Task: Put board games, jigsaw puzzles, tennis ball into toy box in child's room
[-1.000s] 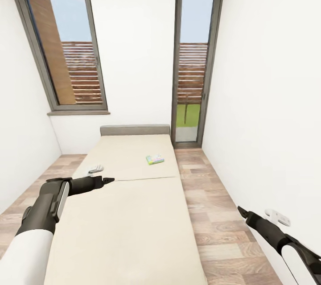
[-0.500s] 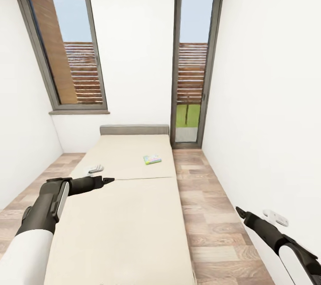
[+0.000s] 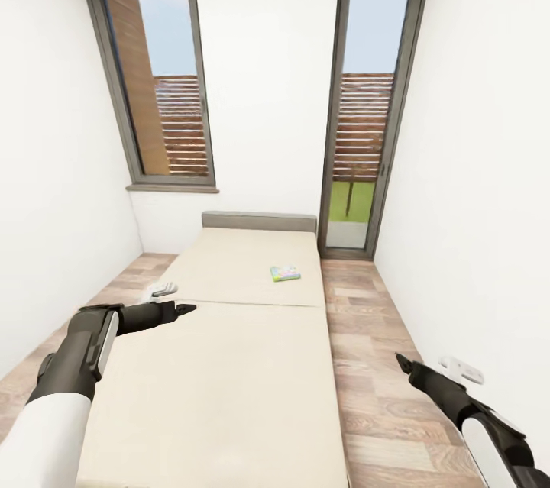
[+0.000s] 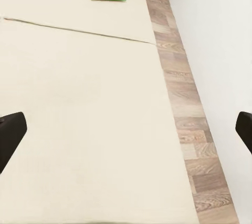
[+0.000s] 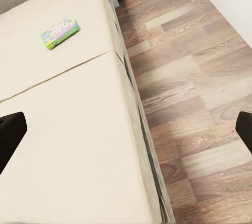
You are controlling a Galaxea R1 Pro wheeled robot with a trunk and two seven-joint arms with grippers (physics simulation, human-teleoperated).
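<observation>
A green board game [image 3: 285,273] with a colourful printed lid lies flat on the cream bed [image 3: 229,366], just right of centre in the head view, beyond the mattress seam. A pale grey part of the left arm shows at the bed's left edge, left of centre, partly hidden.

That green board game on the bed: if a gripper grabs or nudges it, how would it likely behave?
The green board game looks like a thin flat box, so it is probably stiff and light, and unlikely to roll or tip. Lying flat on the soft-looking bed, it offers only low edges, so a push would likely slide it rather than lift it. The open left gripper would probably need an edge pinch.
</observation>
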